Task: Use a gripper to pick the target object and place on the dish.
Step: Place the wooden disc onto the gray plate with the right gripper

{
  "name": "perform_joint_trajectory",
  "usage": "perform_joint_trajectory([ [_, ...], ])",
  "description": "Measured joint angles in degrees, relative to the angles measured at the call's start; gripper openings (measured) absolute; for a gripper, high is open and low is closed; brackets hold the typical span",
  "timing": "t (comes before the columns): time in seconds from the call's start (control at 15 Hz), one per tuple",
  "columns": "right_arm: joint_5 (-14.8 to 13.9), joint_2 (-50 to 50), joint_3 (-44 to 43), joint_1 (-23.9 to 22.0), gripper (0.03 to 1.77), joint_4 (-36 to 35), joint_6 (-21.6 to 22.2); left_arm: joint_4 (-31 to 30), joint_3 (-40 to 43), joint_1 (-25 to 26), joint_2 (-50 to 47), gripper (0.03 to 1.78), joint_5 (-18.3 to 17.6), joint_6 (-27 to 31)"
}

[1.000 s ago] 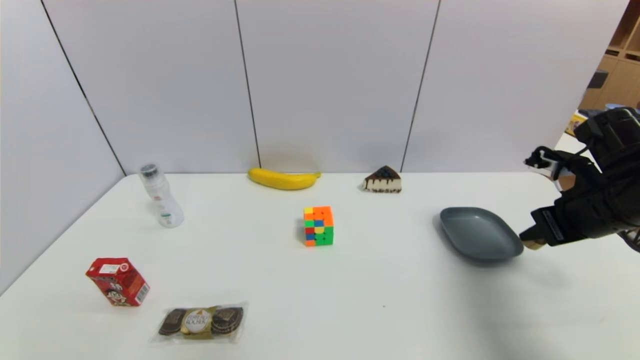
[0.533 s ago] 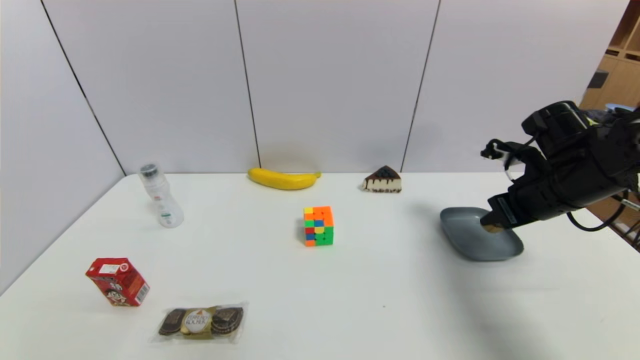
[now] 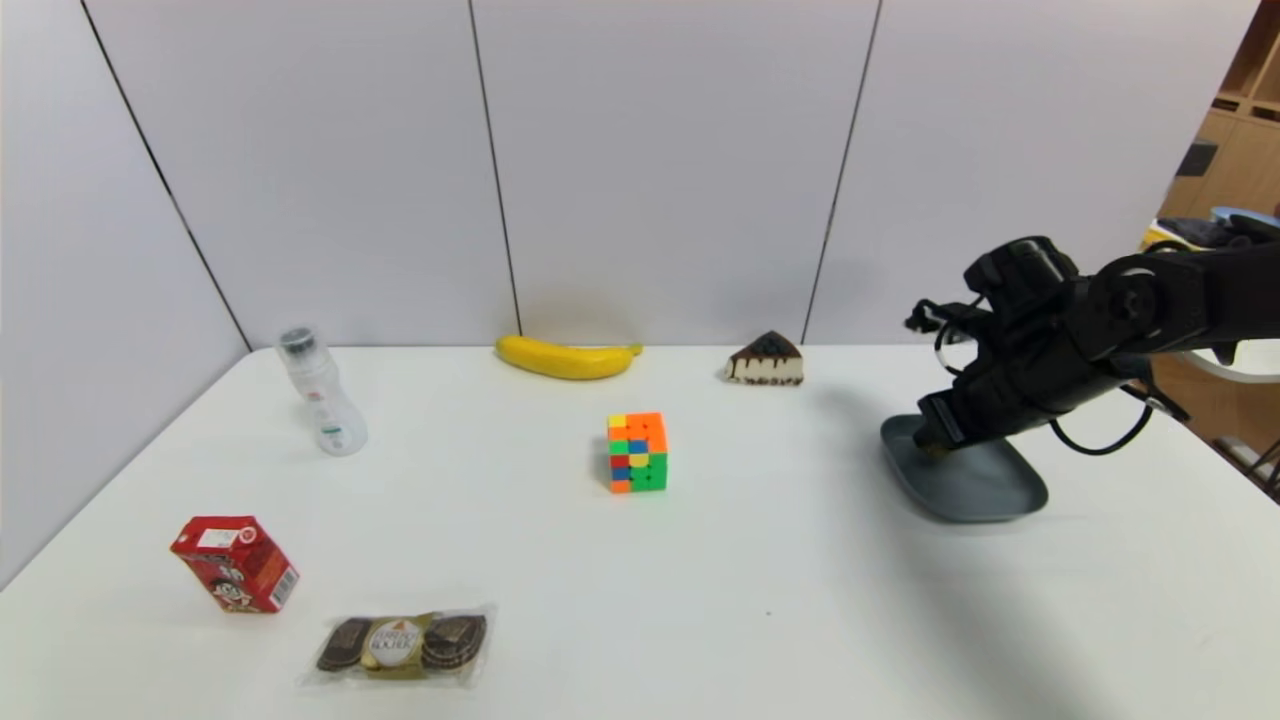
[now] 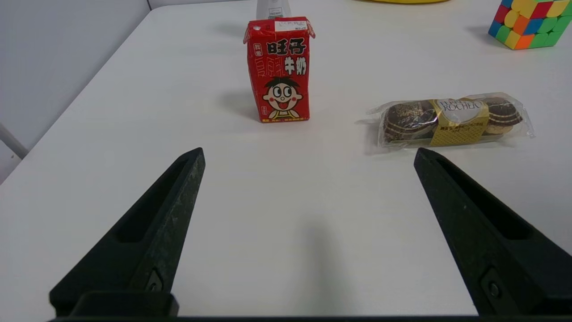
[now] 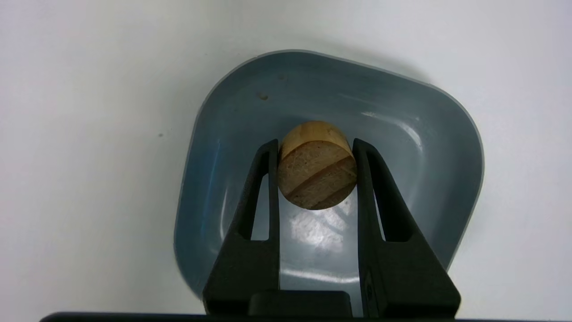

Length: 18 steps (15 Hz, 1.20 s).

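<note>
banana (image 3: 566, 358) | cake slice (image 3: 765, 361) | cube (image 3: 637, 452) | bottle (image 3: 322, 391) | milk carton (image 3: 236, 563) | chocolates (image 3: 402, 642)

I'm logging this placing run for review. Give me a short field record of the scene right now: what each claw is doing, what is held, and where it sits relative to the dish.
right claw: shut on the wooden puck, over the dish
dish: blue-grey, on the white table, on the robot's right
puck contact with dish: cannot tell
left claw: open, empty, parked over the table near the red carton and chocolates pack
placement: not yet released
</note>
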Motion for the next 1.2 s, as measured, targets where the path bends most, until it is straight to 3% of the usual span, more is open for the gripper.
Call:
perform_joint_trajectory([
  [0.4,-0.71,2.23,-0.98,0.0,0.47,0.04,0.22,0.0,0.0,0.0,0.0,1.69,0.0,0.0],
  [0.73,-0.62,2.16,-1.69,0.15,1.06,0.15,0.57,0.0,0.0,0.0,0.0,1.69,-0.05,-0.02],
  [1.2,-0.51,-6.75,0.85,0.09,1.45,2.56,0.83,0.0,0.0,0.0,0.0,1.69,-0.05,-0.02],
])
